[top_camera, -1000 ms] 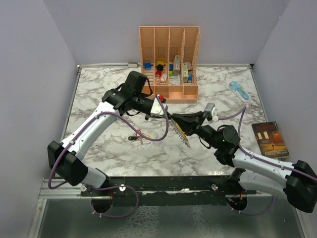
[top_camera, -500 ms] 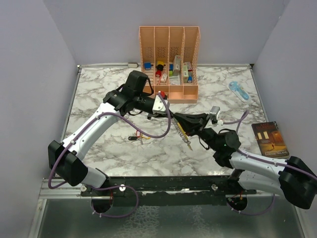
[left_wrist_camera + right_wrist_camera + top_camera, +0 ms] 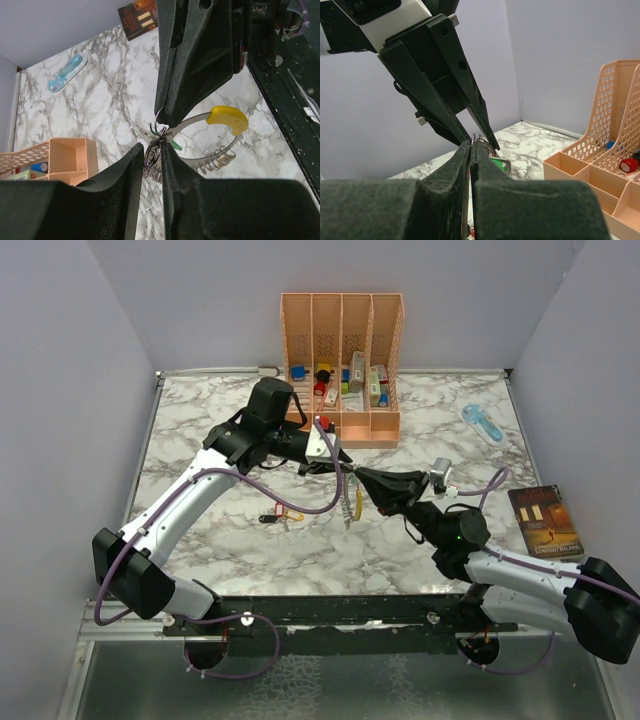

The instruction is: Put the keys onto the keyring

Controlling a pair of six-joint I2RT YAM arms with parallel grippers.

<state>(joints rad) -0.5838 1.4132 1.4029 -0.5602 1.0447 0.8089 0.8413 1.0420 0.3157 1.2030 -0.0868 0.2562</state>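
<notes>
My two grippers meet tip to tip above the middle of the marble table. My right gripper [image 3: 360,477] [image 3: 470,143] is shut on the end of the keyring [image 3: 347,507], whose silvery band, yellow tag [image 3: 227,114] and beaded chain [image 3: 216,162] hang below it. My left gripper [image 3: 337,466] [image 3: 152,148] is opening at the thin wire ring of a green-tagged key [image 3: 177,145] [image 3: 496,164], right at the keyring's end. Other keys with red, yellow and black tags [image 3: 280,517] lie on the table to the left.
A peach desk organizer [image 3: 342,360] with small items stands at the back. A light-blue gadget [image 3: 482,423] lies at the back right, a book [image 3: 545,522] at the right edge. A black rail [image 3: 340,608] runs along the near edge.
Both grippers have risen slightly. The keyring has swung from a slant to hanging nearly straight down, further left.
</notes>
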